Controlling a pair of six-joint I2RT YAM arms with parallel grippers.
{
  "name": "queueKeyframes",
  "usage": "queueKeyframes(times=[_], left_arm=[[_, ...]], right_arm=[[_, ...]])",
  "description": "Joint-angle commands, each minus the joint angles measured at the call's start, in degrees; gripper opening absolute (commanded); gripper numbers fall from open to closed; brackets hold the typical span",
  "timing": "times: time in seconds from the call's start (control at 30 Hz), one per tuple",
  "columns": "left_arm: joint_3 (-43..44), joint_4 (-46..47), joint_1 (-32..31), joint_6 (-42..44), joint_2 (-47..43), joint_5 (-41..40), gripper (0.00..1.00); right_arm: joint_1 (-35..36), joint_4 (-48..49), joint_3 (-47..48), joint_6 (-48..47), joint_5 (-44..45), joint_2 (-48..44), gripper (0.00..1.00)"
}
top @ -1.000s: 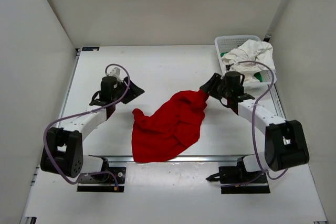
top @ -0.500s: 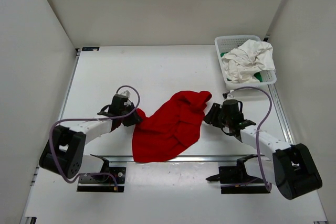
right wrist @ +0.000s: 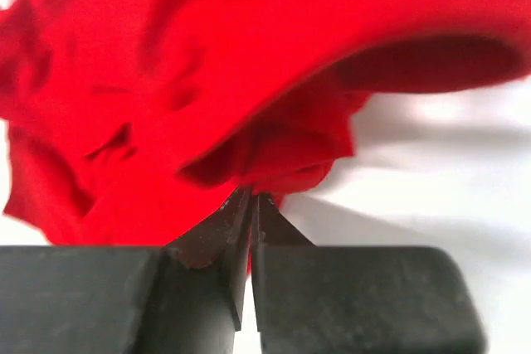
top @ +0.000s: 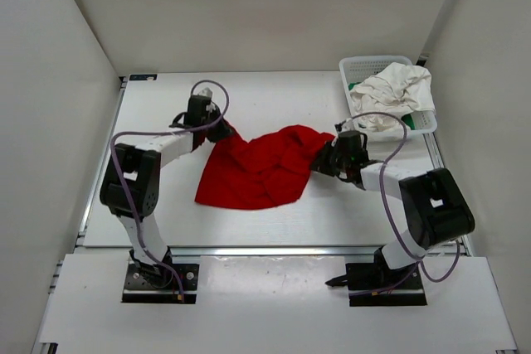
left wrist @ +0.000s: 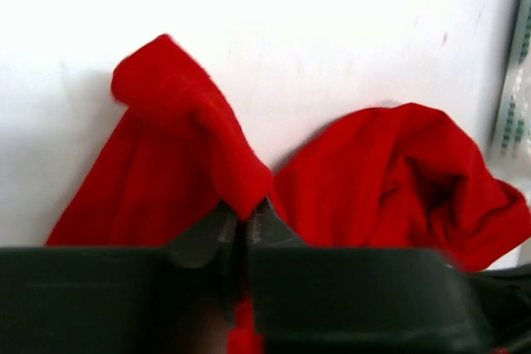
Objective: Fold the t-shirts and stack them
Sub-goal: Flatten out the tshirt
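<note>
Tools (left wrist: 245, 211) (right wrist: 251, 201) seemingly tight on red shirt (top: 257, 173)

Robotics lab test cell: bare white walls (top: 249, 6) around a white table (top: 274, 97) with bolted arms (top: 431, 209).

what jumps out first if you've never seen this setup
The bright red t-shirt lying crumpled mid-table grabs the eye first. The left tool and right tool are each shut on an opposite edge of it. At the back right, a white mesh basket holds a heaped white t-shirt.
</note>
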Motion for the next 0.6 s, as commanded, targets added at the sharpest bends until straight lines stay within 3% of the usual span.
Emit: queueKeyframes(times=[0.0,0.07,0.13,0.17,0.27,0.37,0.4,0.43,0.47,0.57], left_arm=[[10.22,-4.91,3.8,1.32,1.88,0.27,0.23],[12.08,-6.94,5.13,3.59,1.63,0.11,0.54],[10.34,-6.51,7.23,3.52,-0.3,0.1,0.95],[7.55,-5.98,7.67,3.52,-2.4,1.67,0.98],[-1.93,-3.87,8.91,3.17,-10.63,3.79,0.98],[-14.96,-0.89,9.61,1.59,-18.66,3.36,0.97],[-20.03,-0.88,10.13,1.06,-22.85,2.66,0.89],[-22.34,-0.53,11.18,0.36,-24.98,1.35,0.68],[-26.45,-1.14,11.37,-0.26,-28.22,0.11,0.56],[-32.89,-3.24,11.64,-0.35,-35.1,-4.36,0.48]], right_arm=[[-1.56,3.43,8.66,-0.12,0.0,2.03,0.04],[-2.18,2.82,10.6,0.15,0.0,2.3,0.1],[-2.62,2.12,10.96,0.59,1.05,1.25,0.17],[-2.79,2.03,11.05,0.85,1.05,0.29,0.24],[-2.18,-0.16,8.52,-0.02,2.28,-4.01,0.36],[-0.34,-0.87,4.47,-0.55,4.47,-9.56,0.36],[0.45,-0.96,1.85,-0.55,4.74,-11.31,0.3],[1.15,0.26,0.43,-0.38,4.4,-12.11,0.25],[2.29,0.79,-2.02,-0.03,4.39,-14.03,0.24],[5.02,1.41,-6.43,0.24,4.04,-16.33,0.24]])
